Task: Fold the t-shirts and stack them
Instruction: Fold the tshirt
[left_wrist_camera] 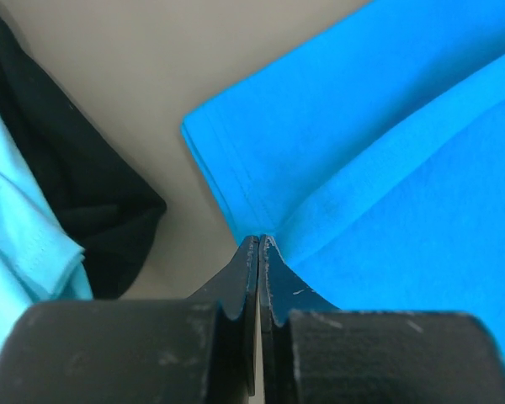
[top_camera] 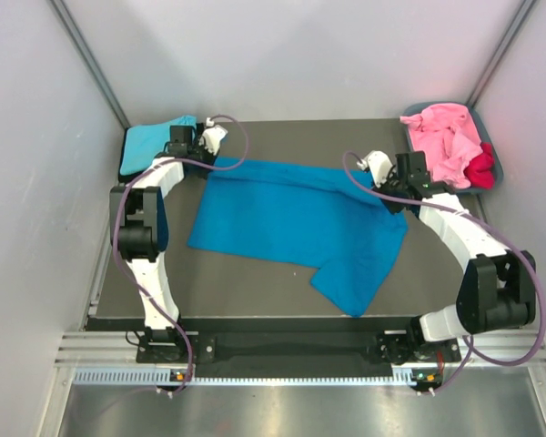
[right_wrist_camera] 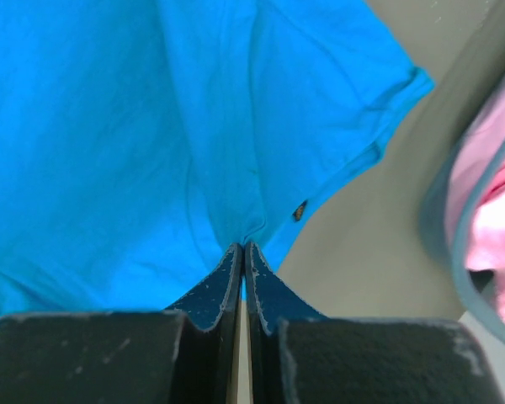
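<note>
Left pincer [left_wrist_camera: 259,240] and right pincer [right_wrist_camera: 242,247] seemingly clamp blue t-shirt [top_camera: 300,218] stretched between them.

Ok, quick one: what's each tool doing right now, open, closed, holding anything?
Left tool: closed, pinching the bright blue cloth t-shirt near its hem.
Right tool: closed, pinching the same t-shirt.

The blue t-shirt [top_camera: 300,223] lay spread on the dark table [top_camera: 255,291], the left gripper [top_camera: 219,160] at its far-left corner, the right gripper [top_camera: 386,197] at its far-right edge.
</note>
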Controlling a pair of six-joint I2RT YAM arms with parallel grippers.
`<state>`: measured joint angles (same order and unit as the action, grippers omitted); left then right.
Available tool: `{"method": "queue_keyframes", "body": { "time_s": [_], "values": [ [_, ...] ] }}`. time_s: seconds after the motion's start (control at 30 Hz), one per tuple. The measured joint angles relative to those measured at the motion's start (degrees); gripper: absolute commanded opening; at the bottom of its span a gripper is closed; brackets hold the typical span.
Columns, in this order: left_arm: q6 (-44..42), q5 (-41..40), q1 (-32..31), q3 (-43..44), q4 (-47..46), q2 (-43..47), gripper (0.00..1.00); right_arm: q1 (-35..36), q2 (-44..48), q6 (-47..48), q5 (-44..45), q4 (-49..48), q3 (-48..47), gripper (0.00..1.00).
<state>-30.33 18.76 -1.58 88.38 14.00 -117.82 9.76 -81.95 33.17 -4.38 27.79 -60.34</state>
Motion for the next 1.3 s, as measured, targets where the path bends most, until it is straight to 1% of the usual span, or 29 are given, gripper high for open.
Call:
{"method": "queue_keyframes", "body": {
  "time_s": [0.33, 0.37, 0.4, 0.43, 0.5, 0.63, 0.73, 0.8, 1.0, 1.1, 1.13, 1.17, 1.23, 1.27, 1.3],
  "values": [
    [-1.9, -0.8, 0.0, -3.3, 3.0, 1.5, 0.00, 0.0, 3.3, -0.9, -1.5, 1.1, 6.1, 0.00],
    [-2.1, -0.9, 0.0, -3.4, 3.2, 1.5, 0.08, 0.1, 3.6, -0.9, -1.8, 1.2, 6.6, 0.03],
    [-2.3, -1.1, 0.0, -3.4, 3.8, 1.5, 0.19, 0.1, 3.8, -0.8, -2.0, 1.3, 7.1, 0.21],
    [-2.4, -1.6, 0.0, -3.4, 4.5, 1.5, 0.30, 0.2, 4.0, -1.0, -2.4, 1.4, 7.8, 0.27],
    [-2.5, -2.6, 0.0, -3.3, 5.8, 1.5, 0.38, 0.2, 4.3, -0.9, -3.1, 2.4, 8.7, 0.34],
    [-2.3, -5.2, 0.1, -3.5, 7.6, 1.8, 0.42, 0.2, 4.4, -1.4, -4.2, 3.7, 9.0, 0.36],
    [-1.6, -5.6, 0.2, -3.6, 7.5, 2.9, 0.42, 0.2, 4.2, -1.8, -5.2, 4.1, 7.7, 0.36],
    [-0.7, -4.9, 0.2, -2.4, 7.7, 3.5, 0.42, 0.3, 2.9, -1.9, -6.0, 4.5, 5.0, 0.36],
    [2.1, -1.4, 0.0, 7.5, 8.0, 2.1, 0.41, 0.3, -7.4, -1.4, -9.9, 4.3, -7.1, 0.35],
    [4.3, 0.3, -0.4, 13.4, 8.9, -0.9, 0.35, 0.3, -13.2, -1.2, -12.1, 4.4, -12.1, 0.35],
    [5.2, 1.0, -0.6, 15.2, 9.5, -2.1, 0.29, 0.3, -15.3, -0.9, -13.0, 4.6, -13.7, 0.35],
    [5.9, 1.4, -0.7, 16.5, 9.7, -3.2, 0.27, 0.3, -17.4, -0.8, -13.7, 4.7, -15.0, 0.35],
    [8.0, 2.8, -1.1, 17.6, 10.4, -5.2, 0.24, 0.3, -21.0, -0.7, -14.6, 4.8, -17.2, 0.35],
    [8.6, 3.2, -1.2, 17.5, 11.0, -5.7, 0.20, 0.3, -22.5, -0.6, -14.9, 4.9, -18.3, 0.35],
    [9.4, 3.8, -1.3, 17.3, 11.8, -6.2, 0.18, 0.3, -24.1, -0.6, -15.2, 5.2, -19.4, 0.36]
  ]
}}
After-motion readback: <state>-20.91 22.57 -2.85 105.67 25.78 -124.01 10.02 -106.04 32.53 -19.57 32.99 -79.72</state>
